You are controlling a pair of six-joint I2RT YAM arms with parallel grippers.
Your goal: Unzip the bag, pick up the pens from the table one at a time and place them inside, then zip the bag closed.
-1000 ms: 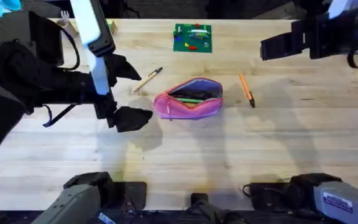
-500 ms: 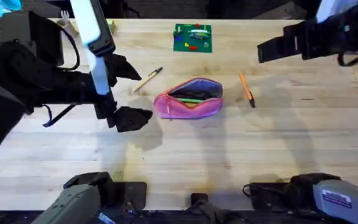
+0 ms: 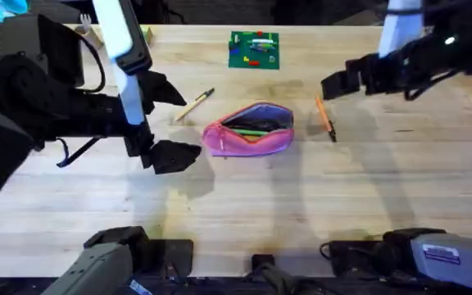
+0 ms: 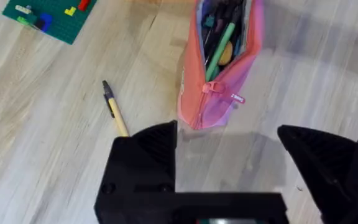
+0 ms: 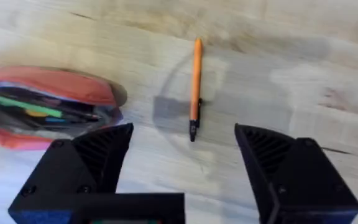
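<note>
grainy wood table [image 3: 301,197], soft pink bag [image 3: 249,129]

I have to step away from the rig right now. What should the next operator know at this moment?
Left gripper: jaws open, empty, beside the bag's zipper end.
Right gripper: jaws open, empty, above the orange pen.
Bag: unzipped, mid-table, some items inside.
Tan pen: on the table left of the bag.
Orange pen: right of the bag.
Done: unzipping. Left: both pens in, zip closed.
</note>
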